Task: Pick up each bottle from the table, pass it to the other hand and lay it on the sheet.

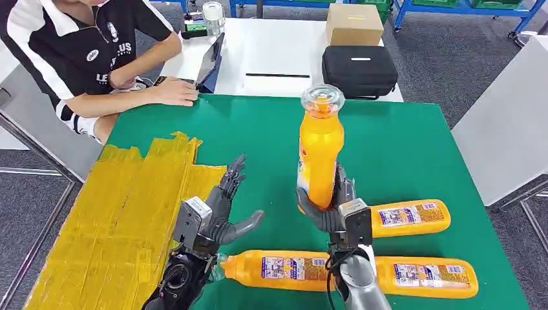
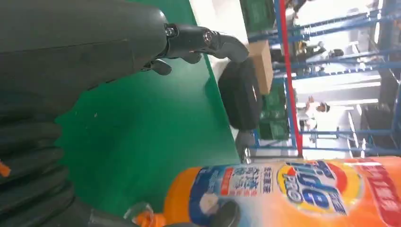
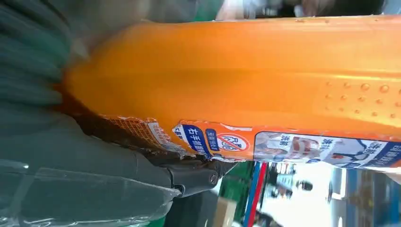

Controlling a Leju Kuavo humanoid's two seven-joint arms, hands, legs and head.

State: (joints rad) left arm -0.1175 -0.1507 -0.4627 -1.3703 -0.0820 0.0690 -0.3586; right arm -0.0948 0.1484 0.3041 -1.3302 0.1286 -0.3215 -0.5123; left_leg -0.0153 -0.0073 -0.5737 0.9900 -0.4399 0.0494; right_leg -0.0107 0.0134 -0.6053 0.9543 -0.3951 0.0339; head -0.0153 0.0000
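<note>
My right hand [image 1: 331, 208] grips an orange bottle [image 1: 319, 152] by its lower body and holds it upright above the green table [image 1: 388, 142], clear cap up. The right wrist view shows that bottle [image 3: 236, 75] close, pressed against the grey hand [image 3: 56, 156]. My left hand [image 1: 220, 210] is open, fingers spread, just left of the held bottle and apart from it, beside the yellow sheet [image 1: 129, 213]. In the left wrist view its fingers [image 2: 208, 40] reach over the green cloth, with the held bottle [image 2: 293, 194] nearby. Three more orange bottles lie on the table: one [image 1: 274, 268] under my hands, one [image 1: 410, 217] to the right, one [image 1: 430, 276] near the front edge.
A person [image 1: 84, 51] sits at the far left corner with a forearm on the table by a tablet [image 1: 212, 61]. On the white table behind are a black case [image 1: 359, 70], a cardboard box [image 1: 353, 24] and a clear jar [image 1: 212, 16].
</note>
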